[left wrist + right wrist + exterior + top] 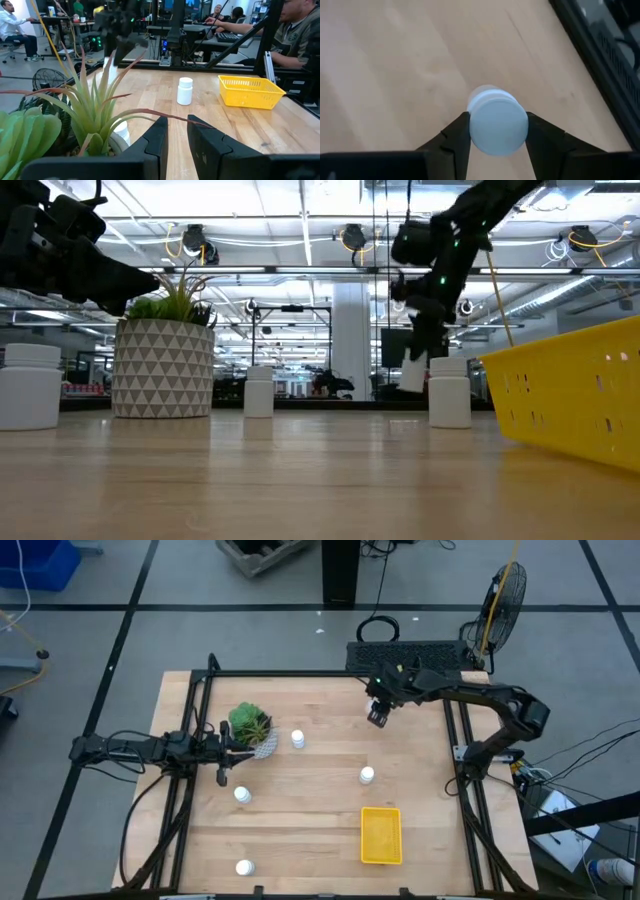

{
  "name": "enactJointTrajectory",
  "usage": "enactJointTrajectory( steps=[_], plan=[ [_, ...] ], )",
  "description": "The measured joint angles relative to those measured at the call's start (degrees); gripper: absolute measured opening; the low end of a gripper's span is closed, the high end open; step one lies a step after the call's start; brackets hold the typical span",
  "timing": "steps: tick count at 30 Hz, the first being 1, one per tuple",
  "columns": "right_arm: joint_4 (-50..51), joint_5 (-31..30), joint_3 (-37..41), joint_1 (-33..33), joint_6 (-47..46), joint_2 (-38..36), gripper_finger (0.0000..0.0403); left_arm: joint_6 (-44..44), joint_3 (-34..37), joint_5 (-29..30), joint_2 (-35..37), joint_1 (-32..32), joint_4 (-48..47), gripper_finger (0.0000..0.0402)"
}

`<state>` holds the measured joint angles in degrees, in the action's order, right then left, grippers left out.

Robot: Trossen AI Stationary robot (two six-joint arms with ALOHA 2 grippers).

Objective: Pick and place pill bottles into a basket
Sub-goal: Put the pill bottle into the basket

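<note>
The right gripper (378,717), clamped on a white pill bottle (497,124) and lifted over the table's far right, next must carry it to the yellow basket (381,835) near the front edge.

The right arm reaches from the table's right edge toward the far side, its gripper (378,716) raised above the surface with its 2 fingers (451,137) clamped on a pill bottle (498,124). The left arm lies low along the left edge, its gripper (236,736) partly open.
</note>
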<state>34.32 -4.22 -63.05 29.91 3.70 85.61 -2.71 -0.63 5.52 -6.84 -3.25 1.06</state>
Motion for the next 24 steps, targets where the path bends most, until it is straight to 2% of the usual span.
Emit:
enactJointTrajectory(
  steps=[4,9,11,18,24],
  plan=[
    [0.19,0.1,0.0,-5.97,-3.08,-6.22,0.0143,0.67,0.01,0.0,0.0,0.0,0.01,0.0077],
    [0.21,-0.47,0.0,-16.47,-8.53,-13.83,0.0143,0.62,0.01,0.0,-0.01,0.0,0.0,0.0077],
    [0.23,-2.92,-0.02,-21.18,-11.1,-15.69,0.0143,0.62,-0.01,-0.02,0.01,0.0,0.0,0.0077],
    [1.04,-8.23,-0.02,-36.54,-18.82,-17.31,0.0143,0.37,0.01,0.0,0.01,0.0,0.02,0.0077],
    [0.65,-13.13,-0.04,-47.08,-26.63,-16.35,0.0143,-0.49,0.01,0.0,0.01,-0.01,0.02,0.0077]
  ],
)
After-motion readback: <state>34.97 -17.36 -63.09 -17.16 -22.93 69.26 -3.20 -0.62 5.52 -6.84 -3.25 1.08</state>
